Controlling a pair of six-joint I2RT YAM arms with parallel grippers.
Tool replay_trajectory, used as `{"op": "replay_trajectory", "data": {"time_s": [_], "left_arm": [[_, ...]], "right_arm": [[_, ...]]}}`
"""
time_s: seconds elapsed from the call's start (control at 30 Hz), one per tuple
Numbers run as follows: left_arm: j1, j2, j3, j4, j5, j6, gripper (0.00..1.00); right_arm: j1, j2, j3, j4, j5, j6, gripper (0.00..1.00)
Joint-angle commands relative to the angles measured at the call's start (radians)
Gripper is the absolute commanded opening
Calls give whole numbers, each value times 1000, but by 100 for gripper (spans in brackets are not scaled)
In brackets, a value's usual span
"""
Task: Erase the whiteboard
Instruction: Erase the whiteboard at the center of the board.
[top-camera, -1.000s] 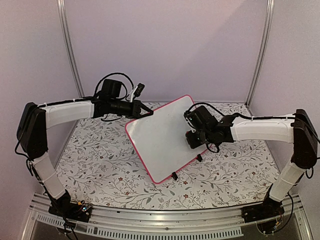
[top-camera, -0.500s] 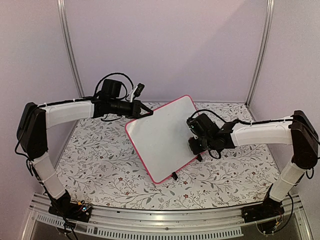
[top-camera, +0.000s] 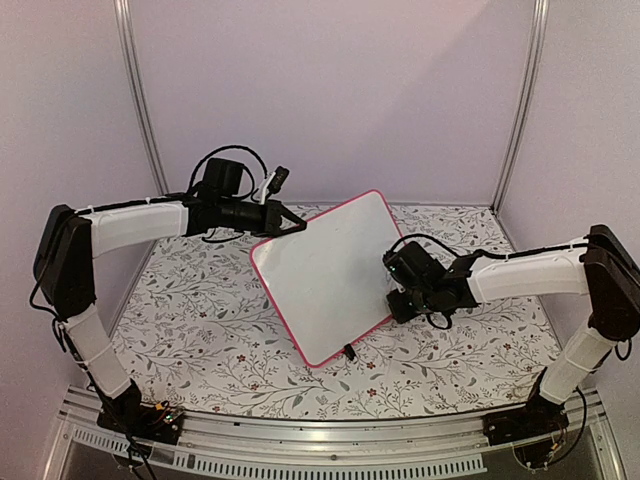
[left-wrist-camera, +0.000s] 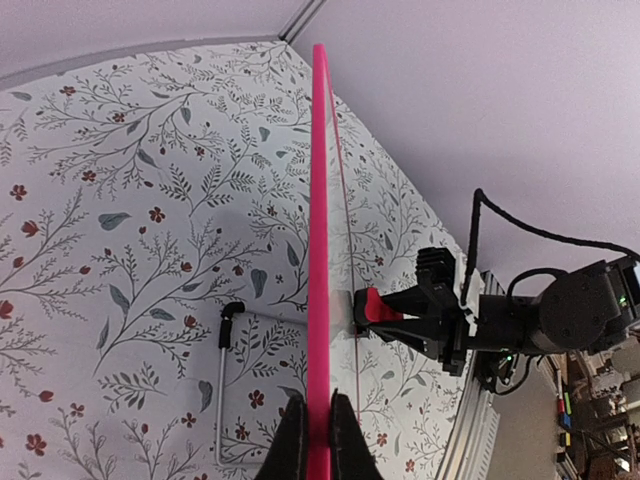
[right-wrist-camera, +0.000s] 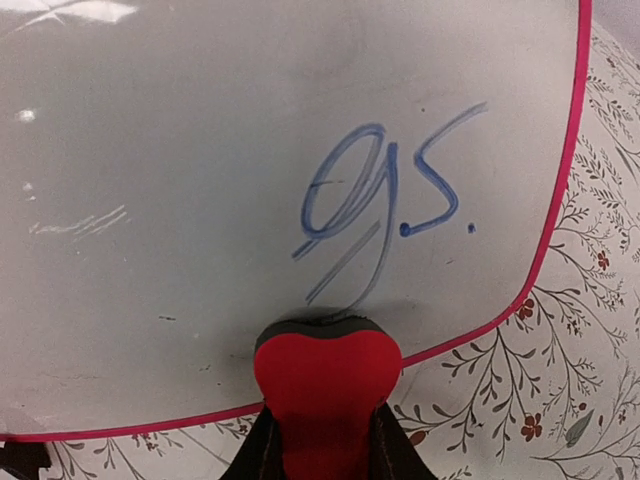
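Observation:
The whiteboard (top-camera: 320, 280), white with a pink-red rim, stands tilted in the middle of the table. My left gripper (top-camera: 298, 228) is shut on its upper left edge. In the left wrist view the board's rim (left-wrist-camera: 319, 200) runs edge-on between my fingers (left-wrist-camera: 294, 440). My right gripper (top-camera: 398, 300) is shut on a red eraser (right-wrist-camera: 325, 375) with a dark felt face pressed on the board (right-wrist-camera: 180, 160) near its lower rim. Blue handwriting (right-wrist-camera: 385, 195) sits just above the eraser, with a faint grey smear under it. The eraser also shows in the left wrist view (left-wrist-camera: 376, 308).
The table has a floral cloth (top-camera: 190, 310). The board's black clip feet (top-camera: 349, 352) rest on it, and a thin metal stand rod (left-wrist-camera: 221, 390) lies behind the board. Purple walls and two metal posts (top-camera: 140, 100) close in the back; an aluminium rail (top-camera: 300, 450) runs along the front.
My right gripper has slid with the eraser down and to the right across the board, toward its near right edge. The left gripper and the board have stayed put.

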Motion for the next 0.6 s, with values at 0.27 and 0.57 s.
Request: {"op": "replay_trajectory", "data": {"time_s": [0.27, 0.57], "left_arm": [[-32, 29, -4, -22, -42, 33, 0], [-33, 28, -3, -22, -42, 32, 0]], "right_arm": [[-51, -89, 142, -27, -16, -51, 0], [-126, 2, 204, 19, -115, -73, 0]]}}
